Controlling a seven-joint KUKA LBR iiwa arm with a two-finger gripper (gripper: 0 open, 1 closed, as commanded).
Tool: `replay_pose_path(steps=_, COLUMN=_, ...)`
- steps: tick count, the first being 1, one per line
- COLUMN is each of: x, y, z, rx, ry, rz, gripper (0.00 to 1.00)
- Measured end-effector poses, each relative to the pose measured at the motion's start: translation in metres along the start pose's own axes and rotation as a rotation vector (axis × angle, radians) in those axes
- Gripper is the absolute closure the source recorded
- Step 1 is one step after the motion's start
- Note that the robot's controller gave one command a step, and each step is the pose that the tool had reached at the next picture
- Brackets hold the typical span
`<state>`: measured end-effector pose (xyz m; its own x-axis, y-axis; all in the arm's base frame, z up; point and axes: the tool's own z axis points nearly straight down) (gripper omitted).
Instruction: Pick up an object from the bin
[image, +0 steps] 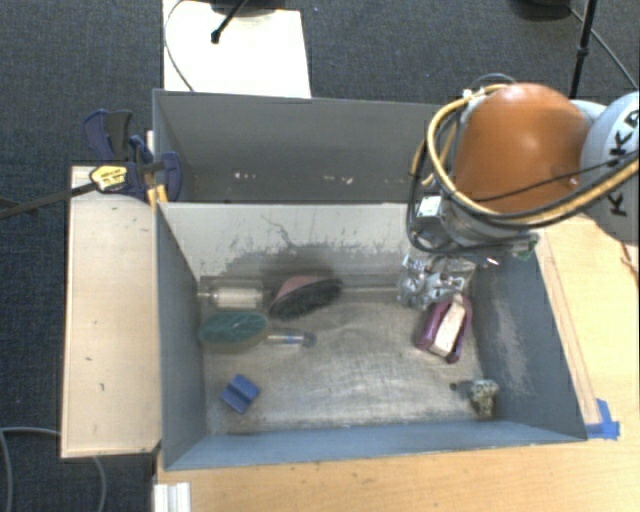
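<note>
Grey metal bin (182, 360): a few loose things, most on the left half of the floor; the right half is nearly bare.
Arm: comes in from the right, with the orange cover (520, 145) and cables over the wrist. It sits low in the right rear part of the bin.
Jaws: down near the floor, right at the upper end of the purple-and-white pack. Can't tell if they're released or clenched; the metal parts merge from this angle.
Pack (443, 328): flat, oblong, tilted, right of centre and near the right wall. Its top end is touching or just under the jaws. Can't tell if it's actually between them.
Neighbours: brownish lump (483, 397) near the front right corner, apart from the pack. Pink-backed brush (303, 295), clear tube (230, 297), teal disc (234, 328) and blue block (240, 393) are all well apart to the left.
Stage (my read): at the grasp; lift not yet done.
Risk 1: a grip on the end only, so the pack could swing or slip out on the lift.
Risk 2: the pack looks smooth, so it may slide if the jaws close off-centre.
Risk 3: the sloped right wall is close, so a sideways correction could scrape the wrist or wedge the pack against it.
Risk 4: a closure that misses would come up empty.
</note>
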<state>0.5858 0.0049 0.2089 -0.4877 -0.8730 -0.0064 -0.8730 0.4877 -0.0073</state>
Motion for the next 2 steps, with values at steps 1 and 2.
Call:
replay_pose_path(steps=1, x=0.001, y=0.001, z=0.003, rx=-0.006, ry=0.003, rz=0.006, gripper=0.00)
replay_pose_path(steps=2, x=0.072, y=0.007, z=0.057, rx=-0.010, ry=0.010, rz=0.138, gripper=0.00)
